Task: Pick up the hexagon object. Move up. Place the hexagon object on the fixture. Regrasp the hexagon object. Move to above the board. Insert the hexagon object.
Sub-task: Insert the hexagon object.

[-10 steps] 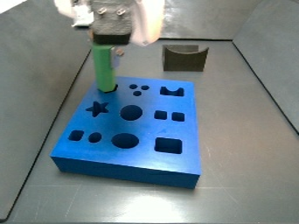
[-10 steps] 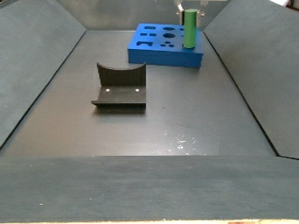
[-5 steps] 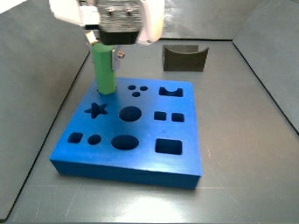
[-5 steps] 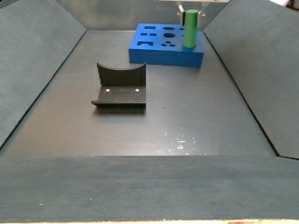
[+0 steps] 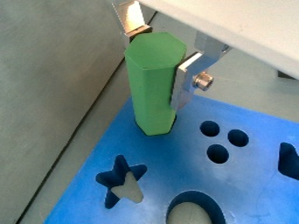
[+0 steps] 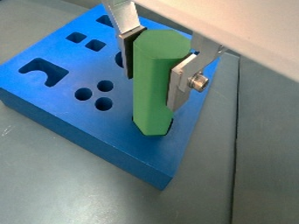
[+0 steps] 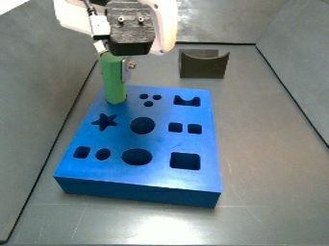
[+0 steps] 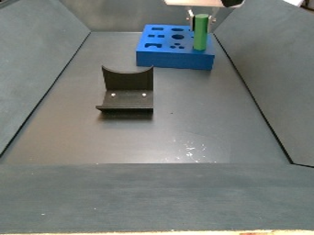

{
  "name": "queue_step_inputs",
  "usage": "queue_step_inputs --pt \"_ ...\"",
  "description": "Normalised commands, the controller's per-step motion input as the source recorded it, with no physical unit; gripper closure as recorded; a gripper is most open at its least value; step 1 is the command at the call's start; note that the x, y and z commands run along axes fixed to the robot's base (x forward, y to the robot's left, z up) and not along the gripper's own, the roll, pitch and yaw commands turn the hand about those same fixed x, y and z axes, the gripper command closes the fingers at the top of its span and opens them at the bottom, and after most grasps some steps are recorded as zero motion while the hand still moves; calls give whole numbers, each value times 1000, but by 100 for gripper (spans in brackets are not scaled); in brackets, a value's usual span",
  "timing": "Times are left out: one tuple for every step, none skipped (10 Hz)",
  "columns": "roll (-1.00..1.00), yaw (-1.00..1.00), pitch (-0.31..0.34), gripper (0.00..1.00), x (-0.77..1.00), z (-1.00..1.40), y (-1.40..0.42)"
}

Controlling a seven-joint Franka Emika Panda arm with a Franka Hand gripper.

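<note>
The green hexagon object (image 7: 113,82) stands upright at the far left corner of the blue board (image 7: 167,144), its lower end in the board's top face there. My gripper (image 7: 114,60) is shut on its upper part. In both wrist views the silver fingers press two opposite faces of the hexagon object (image 5: 152,87) (image 6: 152,83), with the gripper (image 5: 162,61) (image 6: 156,79) around its top. The hole under it is hidden. In a side view the hexagon object (image 8: 197,32) rises from the board (image 8: 185,62) under the gripper (image 8: 199,13).
The dark fixture (image 7: 203,63) (image 8: 125,90) stands on the grey floor apart from the board. Star, round, square and crown cut-outs cover the board (image 5: 251,188) (image 6: 93,140). Sloped grey walls close in the work area on both sides.
The gripper and the hexagon object have moved down a little together. The bar now shows slightly shorter above the board than one second ago.
</note>
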Motion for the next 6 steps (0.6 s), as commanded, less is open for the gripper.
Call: queue_step_inputs --pt "57 -74 -97 100 123 -1000 -123" --pt "9 -100 -60 100 331 -1000 -120" --pt "14 -71 0 100 509 -1000 -31" --pt "0 0 29 100 34 -11 0" --pt "-9 0 66 100 109 -254 0" --pt "0 9 63 100 346 -1000 0"
